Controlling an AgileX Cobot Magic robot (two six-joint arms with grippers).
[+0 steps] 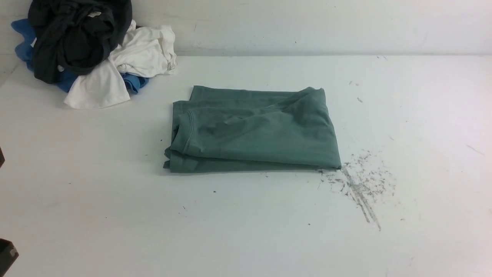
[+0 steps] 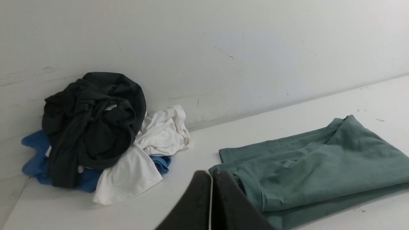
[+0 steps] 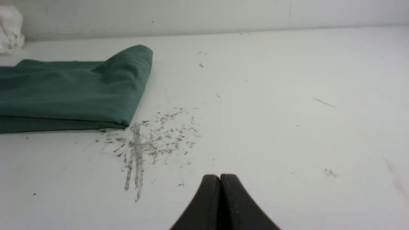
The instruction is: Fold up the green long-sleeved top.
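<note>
The green long-sleeved top (image 1: 253, 130) lies folded into a compact rectangle in the middle of the white table, its hemmed edge on the left side. It also shows in the left wrist view (image 2: 316, 166) and in the right wrist view (image 3: 70, 92). My left gripper (image 2: 211, 174) is shut and empty, drawn back from the top's left side. My right gripper (image 3: 220, 176) is shut and empty, above bare table to the right of the top. Neither gripper touches the cloth. The jaws do not show in the front view.
A pile of black (image 1: 77, 34), white (image 1: 127, 61) and blue (image 1: 23, 38) garments sits at the back left against the wall. Grey scuff marks (image 1: 361, 184) lie by the top's near right corner. A dark arm part (image 1: 7, 254) shows at the left edge.
</note>
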